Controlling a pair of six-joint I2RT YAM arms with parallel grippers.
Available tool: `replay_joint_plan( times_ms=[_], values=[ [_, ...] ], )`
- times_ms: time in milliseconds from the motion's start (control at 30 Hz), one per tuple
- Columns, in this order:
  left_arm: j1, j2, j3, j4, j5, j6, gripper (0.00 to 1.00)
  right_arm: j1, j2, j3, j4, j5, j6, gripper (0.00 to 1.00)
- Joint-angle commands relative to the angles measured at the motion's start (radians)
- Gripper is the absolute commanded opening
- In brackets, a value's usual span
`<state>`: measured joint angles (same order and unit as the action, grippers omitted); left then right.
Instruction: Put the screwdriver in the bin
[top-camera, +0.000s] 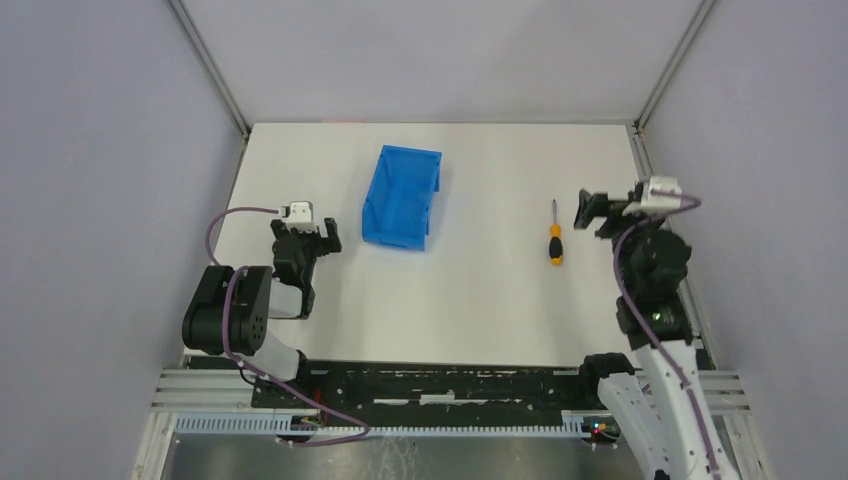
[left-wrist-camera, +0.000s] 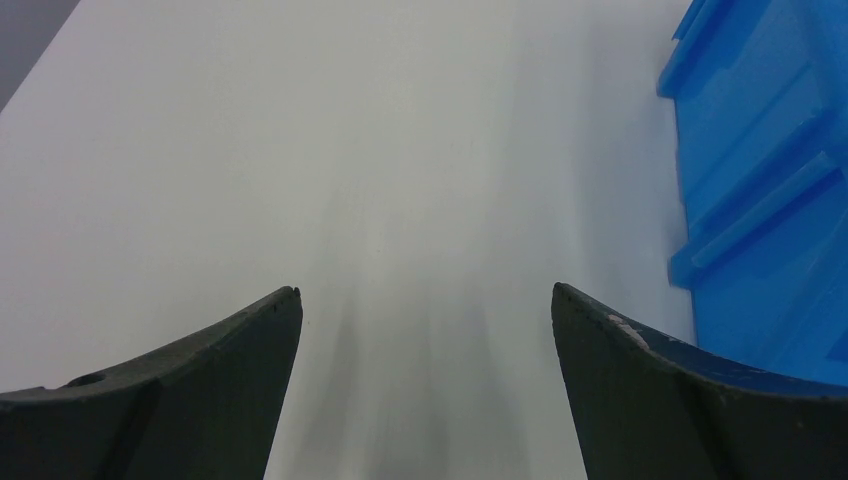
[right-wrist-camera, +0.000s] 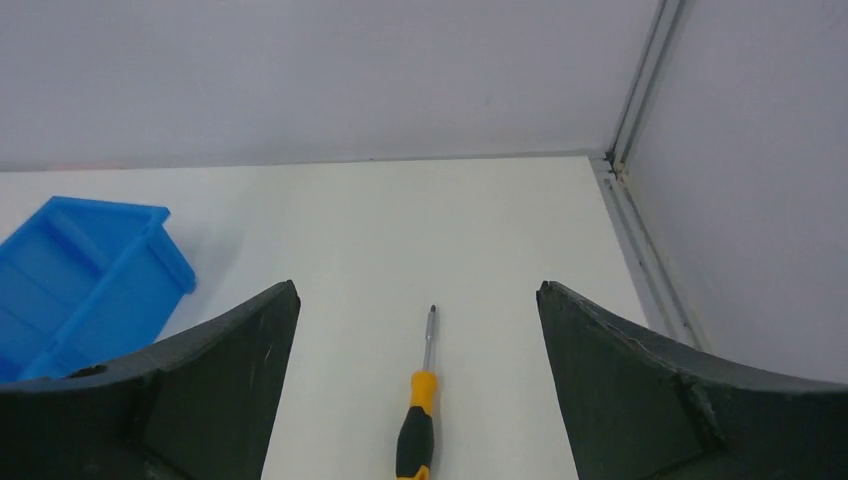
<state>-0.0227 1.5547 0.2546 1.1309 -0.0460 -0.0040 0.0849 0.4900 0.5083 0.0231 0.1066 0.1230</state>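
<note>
**Screwdriver on table, outside bin; both grippers wide open and empty**

Screwdriver (top-camera: 554, 243) lies flat on the white table (top-camera: 480, 300), well to the right of the bin (top-camera: 403, 197). Its shaft points toward the back wall and its orange handle toward the arms. It touches nothing but the table.

Right gripper (right-wrist-camera: 417, 287): jaws spread wide, holding nothing. It sits on the far side of the screwdriver from the bin. In the right wrist view the screwdriver lies on the table between the two fingers, which do not touch it.

Left gripper (left-wrist-camera: 425, 295): jaws also spread wide, nothing between them but bare table. It is just left of the bin, and the left wrist view shows the bin's blue wall beside its right finger (left-wrist-camera: 640, 390). Can't tell whether that finger touches the wall.

Bin is upright in the far-middle of the table.
</note>
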Motion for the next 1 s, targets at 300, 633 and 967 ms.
replay_joint_plan(
  times_ms=[300,633,967],
  values=[
    [0.006,-0.021,-0.002,0.026,0.008,-0.022,1.00,0.002,1.035,1.109,-0.856,-0.043,-0.101,0.98],
    [0.006,-0.020,-0.002,0.025,0.008,-0.022,1.00,0.002,1.323,0.786,-0.616,-0.015,-0.044,0.79],
    [0.006,-0.020,-0.001,0.026,0.008,-0.022,1.00,0.002,1.395,0.797,-0.627,-0.024,-0.029,0.00]
  ],
)
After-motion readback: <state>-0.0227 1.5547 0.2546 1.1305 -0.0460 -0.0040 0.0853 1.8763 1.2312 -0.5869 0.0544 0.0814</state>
